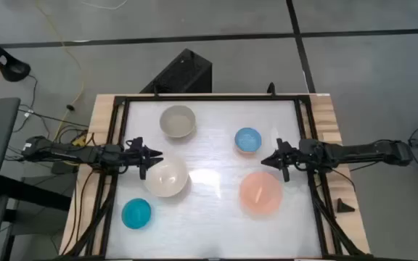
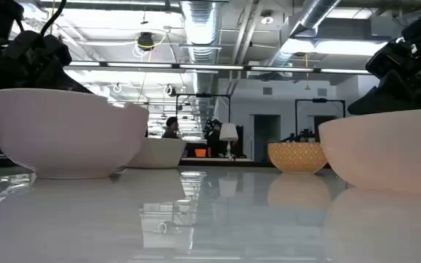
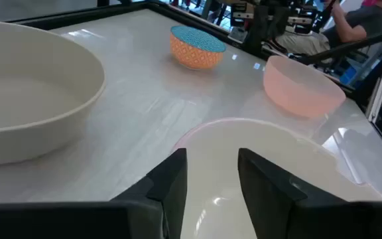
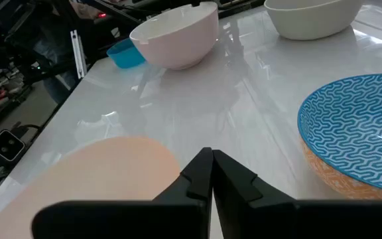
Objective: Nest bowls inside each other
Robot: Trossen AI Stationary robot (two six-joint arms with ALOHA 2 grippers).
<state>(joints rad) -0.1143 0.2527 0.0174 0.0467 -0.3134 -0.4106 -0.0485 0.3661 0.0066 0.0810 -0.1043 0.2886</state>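
A: Where do the bowls sit on the table (image 1: 209,232)?

B: All five lie apart, none nested. The grey-beige bowl (image 1: 177,121) is near the far edge, left of centre. The light blue bowl (image 1: 247,140) is right of centre, with a patterned inside and an orange outside in the wrist views. The cream-white bowl (image 1: 167,177) is mid-left, the salmon-pink bowl (image 1: 260,192) mid-right, and the teal-blue bowl (image 1: 136,214) is toward the near left corner.

A: And the grippers?

B: The left gripper (image 1: 153,157) hangs over the cream-white bowl's left rim, its fingers (image 3: 171,182) parted and holding nothing. The right gripper (image 1: 268,162) hovers above the table between the light blue and salmon-pink bowls, fingers pressed together and empty.
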